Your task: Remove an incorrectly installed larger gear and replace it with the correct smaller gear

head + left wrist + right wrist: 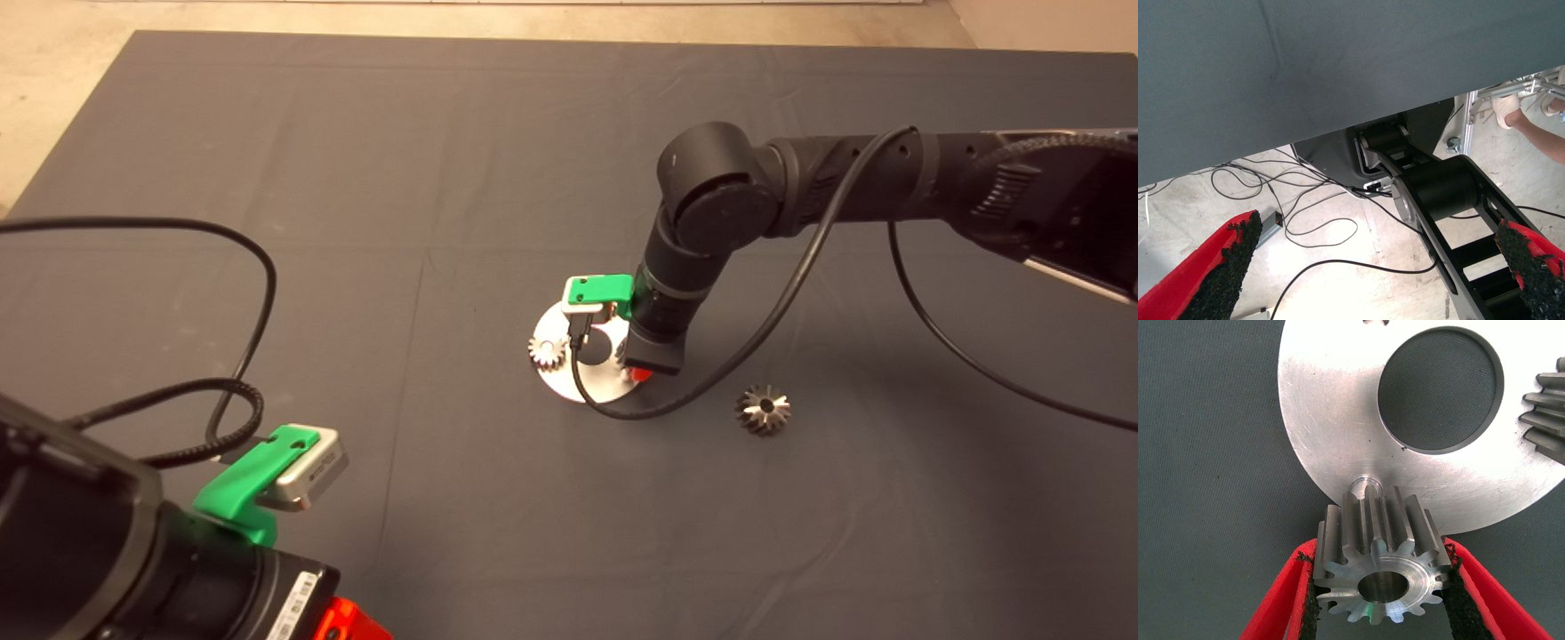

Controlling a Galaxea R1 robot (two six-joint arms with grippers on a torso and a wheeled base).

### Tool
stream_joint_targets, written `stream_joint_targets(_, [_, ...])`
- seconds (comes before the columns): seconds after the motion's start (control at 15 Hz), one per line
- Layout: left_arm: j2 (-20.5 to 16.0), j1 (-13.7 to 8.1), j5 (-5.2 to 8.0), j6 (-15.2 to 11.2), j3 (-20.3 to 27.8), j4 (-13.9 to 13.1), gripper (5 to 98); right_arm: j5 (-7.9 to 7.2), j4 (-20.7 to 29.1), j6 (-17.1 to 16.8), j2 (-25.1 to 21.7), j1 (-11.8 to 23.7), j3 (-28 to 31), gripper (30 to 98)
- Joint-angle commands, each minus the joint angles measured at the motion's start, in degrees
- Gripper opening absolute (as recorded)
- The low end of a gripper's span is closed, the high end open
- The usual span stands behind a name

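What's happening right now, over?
Right gripper shut on smaller gear, beside the plate's peg. Larger gear off, on mat. Left gripper parked, open. Nothing blocking.

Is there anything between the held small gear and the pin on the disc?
Nothing visible. The right gripper holds the small gear just beside the bare pin on the disc; the gap between them is free.

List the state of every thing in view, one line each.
smaller gear: clamped between the right gripper's pads, close to a bare peg on the plate.
larger gear: off the plate, alone on the mat.
round plate: flat on the mat, two other small gears mounted.
right gripper: shut on the smaller gear.
left gripper: open, parked off the mat.
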Motion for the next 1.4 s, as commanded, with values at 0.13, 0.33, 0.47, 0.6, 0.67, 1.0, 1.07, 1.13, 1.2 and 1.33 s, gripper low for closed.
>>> stream_joint_targets(0.13, [-0.13,-0.43,-0.11,-0.31,0.88,-0.83,90.9,-7.4,-1.41,-0.16,0.42,1.38,1.16,42.2])
stream_joint_targets(0.33, [-0.13,-0.43,-0.11,-0.31,0.88,-0.83,90.9,-7.4,-1.41,-0.16,0.46,1.38,1.21,42.2])
stream_joint_targets(0.47, [-0.13,-0.43,-0.11,-0.31,0.88,-0.83,90.9,-7.4,-1.41,-0.16,0.68,1.21,1.16,42.2])
stream_joint_targets(0.6, [-0.21,-0.43,-0.11,-0.31,0.88,-0.83,90.9,-7.4,-1.41,-0.13,0.77,1.21,1.2,42.1])
stream_joint_targets(0.67, [-0.21,-0.43,-0.11,-0.31,0.88,-0.83,90.9,-7.4,-1.41,-0.16,0.68,1.21,1.18,42.2])
stream_joint_targets(1.0, [-0.21,-0.43,-0.11,-0.22,0.88,-0.83,90.9,-7.4,-1.32,-0.08,0.68,1.12,1.2,42.2])
stream_joint_targets(1.07, [-0.21,-0.43,-0.11,-0.22,0.88,-0.83,90.9,-7.4,-1.4,-0.08,0.68,1.12,1.25,42.1])
stream_joint_targets(1.13, [-0.21,-0.43,-0.11,-0.22,0.88,-0.83,90.9,-7.4,-1.32,-0.08,0.68,1.12,1.25,42.1])
stream_joint_targets(1.2, [-0.21,-0.43,-0.11,-0.22,0.88,-0.83,90.9,-7.4,-1.32,-0.08,0.68,1.12,1.25,42.1])
stream_joint_targets(1.33, [-0.21,-0.43,-0.11,-0.22,0.88,-0.83,90.9,-7.4,-1.32,-0.08,0.68,1.12,1.25,42.1])
